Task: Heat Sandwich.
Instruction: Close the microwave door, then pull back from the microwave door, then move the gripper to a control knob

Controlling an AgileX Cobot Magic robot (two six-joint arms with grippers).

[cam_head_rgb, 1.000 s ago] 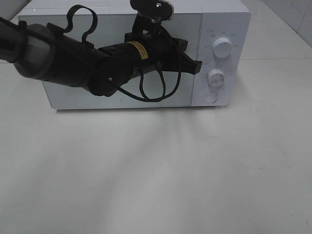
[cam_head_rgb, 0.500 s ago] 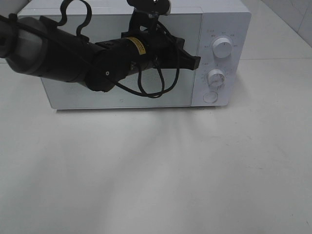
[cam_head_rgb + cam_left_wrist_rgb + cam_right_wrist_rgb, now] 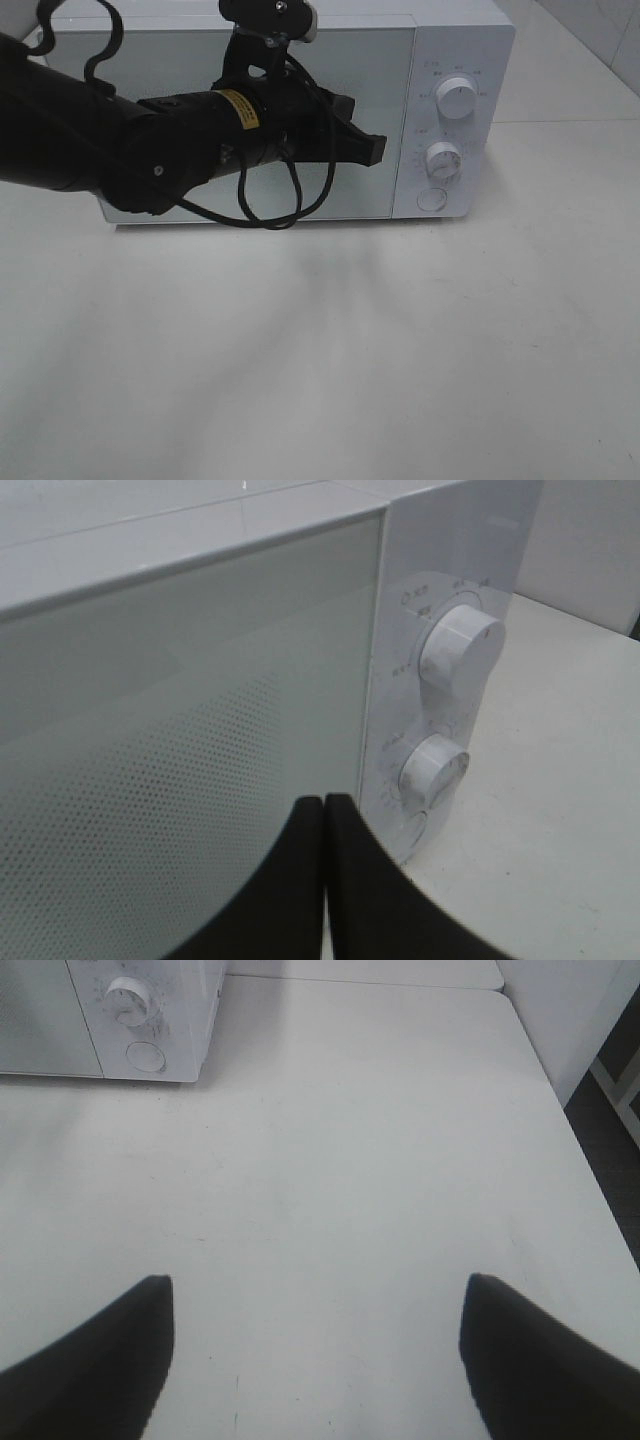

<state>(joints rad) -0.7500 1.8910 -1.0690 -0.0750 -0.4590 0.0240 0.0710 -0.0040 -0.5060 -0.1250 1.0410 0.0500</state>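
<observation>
The sandwich is out of view in every frame. A white microwave (image 3: 440, 40) stands at the back of the table with its frosted door (image 3: 360, 60) closed. My left gripper (image 3: 372, 148) is shut with nothing in it and hangs in front of the door's right part, a little left of the control panel. In the left wrist view its fingers (image 3: 350, 880) are pressed together and point at the door's (image 3: 180, 740) right edge near the lower knob (image 3: 433, 768). My right gripper (image 3: 317, 1280) stands open over bare table, holding nothing.
The control panel carries an upper knob (image 3: 457, 100), a lower knob (image 3: 443, 158) and a round button (image 3: 432, 199). The white table (image 3: 330, 350) stretches in front of the microwave. Its right edge (image 3: 590, 1190) shows in the right wrist view, with the microwave's corner (image 3: 150, 1020) far ahead.
My left arm has drawn back to the left and lower, so the shut gripper tip has moved away from the control panel towards the middle of the door. The right gripper has not moved.
</observation>
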